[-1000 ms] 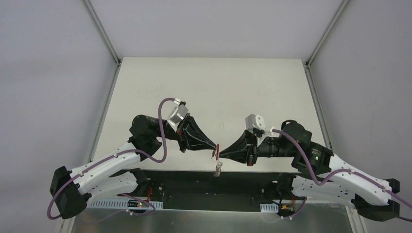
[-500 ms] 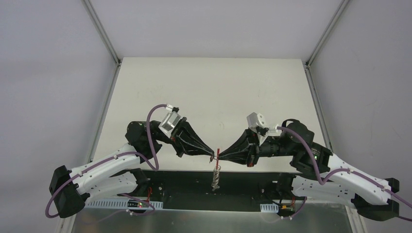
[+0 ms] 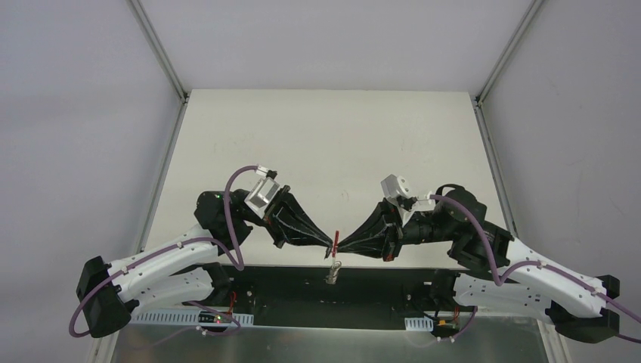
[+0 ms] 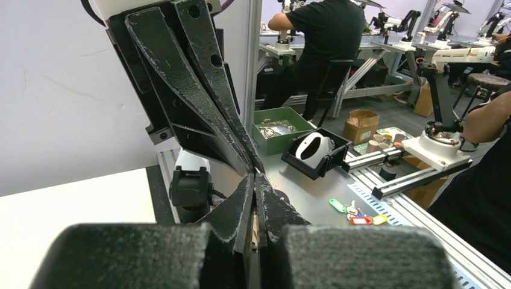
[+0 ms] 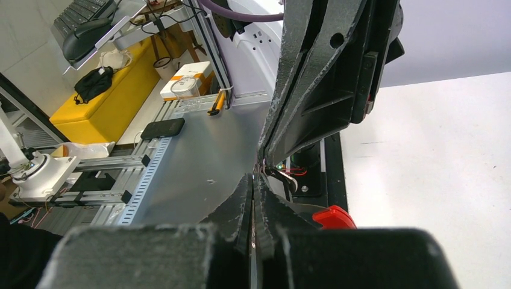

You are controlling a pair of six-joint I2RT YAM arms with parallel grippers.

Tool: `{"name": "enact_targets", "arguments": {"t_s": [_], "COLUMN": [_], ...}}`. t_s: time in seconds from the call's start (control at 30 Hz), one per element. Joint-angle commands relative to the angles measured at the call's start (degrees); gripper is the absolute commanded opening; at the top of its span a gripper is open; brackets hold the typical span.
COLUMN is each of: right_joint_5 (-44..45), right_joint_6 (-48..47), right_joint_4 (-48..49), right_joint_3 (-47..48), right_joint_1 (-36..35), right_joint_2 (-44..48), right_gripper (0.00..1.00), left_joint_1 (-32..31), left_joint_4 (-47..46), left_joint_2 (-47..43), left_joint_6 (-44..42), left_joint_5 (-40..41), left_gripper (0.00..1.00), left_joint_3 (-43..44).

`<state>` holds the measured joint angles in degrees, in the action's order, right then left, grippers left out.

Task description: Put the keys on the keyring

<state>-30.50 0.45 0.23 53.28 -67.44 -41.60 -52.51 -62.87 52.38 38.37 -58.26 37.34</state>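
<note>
**Top view.** The black tapered left gripper (image 3: 329, 243) and black tapered right gripper (image 3: 339, 246) meet tip to tip at the 6 o'clock edge of the pale flat table (image 3: 325, 144). The keyring (image 3: 332, 271), thin silver wire loops under a red tag (image 3: 333, 240), hangs in the air from their meeting point.
- Risk, as I judge it: the hold is at the very tips, so a small twist or pull between the arms could slip the ring into the dark gap by the bases. The tips could also knock each other.
- Long axis runs 12 to 6. The tag is at the 12 end, slightly tilted, and the loops dangle toward 6.
- The small black-headed key is not made out.

**Left wrist view.** Own fingers are pressed together on a thin pale sliver. I cannot tell what it is.

**Right wrist view.** Own fingers are pressed together. The tag sits just beside them at 4 o'clock.
</note>
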Motion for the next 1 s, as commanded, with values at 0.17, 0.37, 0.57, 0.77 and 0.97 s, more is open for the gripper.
{"name": "enact_targets", "arguments": {"t_s": [0.17, 0.37, 0.57, 0.77, 0.97], "right_joint_5": [-2.1, -3.2, -4.2, -5.2, -5.3], "right_joint_6": [1.4, 1.5, 1.3, 1.3, 1.0], "right_joint_4": [6.0, 6.0, 6.0, 6.5, 6.8], "right_joint_3": [1.4, 1.0, 0.9, 1.3, 1.5], "right_joint_1": [-0.2, -0.2, -0.2, -0.2, -0.2], "right_joint_2": [-0.4, -0.5, -0.7, -1.5, -1.8], "right_gripper": [0.00, 0.00, 0.00, 0.00, 0.00], "left_joint_1": [-1.1, -1.3, -1.6, -2.0, -2.3], "left_joint_4": [-4.9, -5.2, -5.5, -5.6, -5.6], "left_joint_2": [-1.5, -1.9, -1.7, -1.2, -0.6], "left_joint_6": [0.5, 0.7, 1.2, 1.3, 1.4], "left_joint_5": [-1.2, -1.2, -1.2, -1.2, -1.6], "left_gripper": [0.00, 0.00, 0.00, 0.00, 0.00], "left_joint_3": [0.6, 0.9, 1.1, 1.6, 2.0]}}
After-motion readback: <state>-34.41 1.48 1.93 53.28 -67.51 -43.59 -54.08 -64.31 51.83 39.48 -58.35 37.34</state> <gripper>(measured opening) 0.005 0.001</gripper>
